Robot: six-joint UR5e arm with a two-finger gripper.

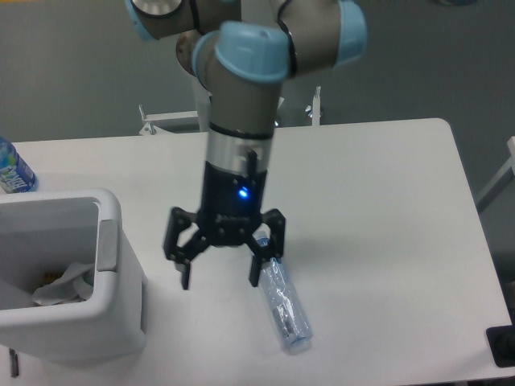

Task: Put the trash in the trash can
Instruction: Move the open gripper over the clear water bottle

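Note:
A long clear crinkled plastic bottle lies on the white table, right of centre near the front. My gripper hangs open above the table, its right finger just beside the bottle's upper end, with nothing between its fingers. The white trash can stands at the front left. Inside it rests a crumpled white paper wrapper.
A bottle with a blue label stands at the far left edge behind the bin. The arm's base post and metal brackets sit behind the table's back edge. A dark object is at the front right corner.

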